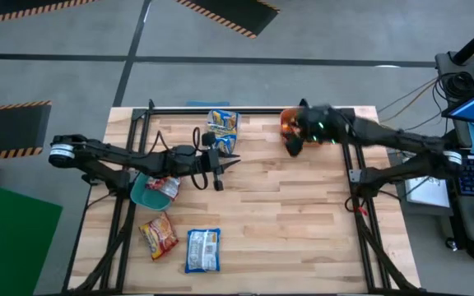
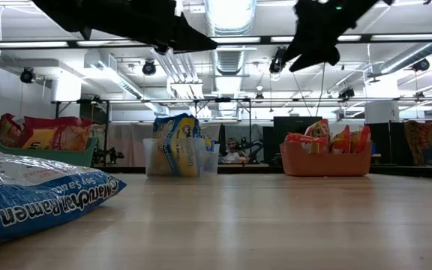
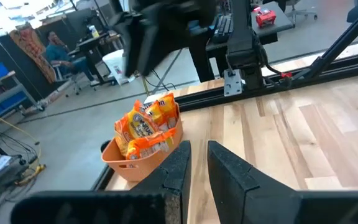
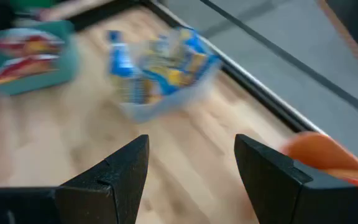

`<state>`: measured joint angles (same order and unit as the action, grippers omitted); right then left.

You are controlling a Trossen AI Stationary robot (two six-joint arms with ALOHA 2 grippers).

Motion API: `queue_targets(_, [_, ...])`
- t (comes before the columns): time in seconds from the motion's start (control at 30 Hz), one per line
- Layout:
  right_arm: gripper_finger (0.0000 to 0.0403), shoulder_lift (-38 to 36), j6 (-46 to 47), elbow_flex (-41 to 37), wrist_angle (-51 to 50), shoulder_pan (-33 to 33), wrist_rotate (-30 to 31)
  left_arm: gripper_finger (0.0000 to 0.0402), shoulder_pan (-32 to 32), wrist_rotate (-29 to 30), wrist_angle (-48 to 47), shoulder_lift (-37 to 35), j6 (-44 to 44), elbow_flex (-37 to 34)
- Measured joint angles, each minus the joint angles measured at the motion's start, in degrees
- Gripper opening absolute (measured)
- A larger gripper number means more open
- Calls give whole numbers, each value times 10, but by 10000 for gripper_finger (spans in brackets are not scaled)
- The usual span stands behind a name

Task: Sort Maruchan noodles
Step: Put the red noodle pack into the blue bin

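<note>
Well, I count two Maruchan packets loose on the worktop (image 1: 303,222) — one orange-red packet (image 1: 158,235), one blue packet (image 1: 202,250). They look light, crinkly and slippery; I'd pinch a sealed edge. My right gripper (image 1: 296,141) hangs over the orange bin (image 2: 325,160), fingers spread, empty; my left gripper (image 1: 230,163) pressed nearly together.

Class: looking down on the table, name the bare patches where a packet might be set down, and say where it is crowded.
Bare: the wood right of the blue packet, below the orange bin. Crowded: the left side, around the teal bin, orange-red packet and clear bin.
</note>
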<state>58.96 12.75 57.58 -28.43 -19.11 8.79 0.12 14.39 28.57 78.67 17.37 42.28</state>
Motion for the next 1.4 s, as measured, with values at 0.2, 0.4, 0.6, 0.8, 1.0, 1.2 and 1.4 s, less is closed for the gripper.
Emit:
queue_targets(0.2, [226, -113, -19, -170, 153, 67, -43, 36, -7, 0, -4, 0, -14, 0])
queue_targets(0.4, [226, -186, -29, -319, 325, 101, -61, 36, -12, 0, -5, 0, -21, 0])
queue_targets(0.6, [226, -211, -30, -429, 464, 106, -61, 36, -12, 0, -4, 0, -44, 2])
queue_targets(0.8, [226, -210, -53, -507, 598, 106, -60, 36, -14, 0, -22, 0, -117, 3])
queue_targets(1.0, [226, -215, -106, -524, 684, 106, -60, 36, -46, 0, -96, 0, -210, 18])
queue_targets(1.2, [226, -223, -170, -491, 683, 106, -62, 36, -122, 0, -429, 15, -365, 150])
queue_targets(1.4, [226, -221, -183, -480, 680, 106, -80, 36, -202, -82, -741, 77, -537, 293])
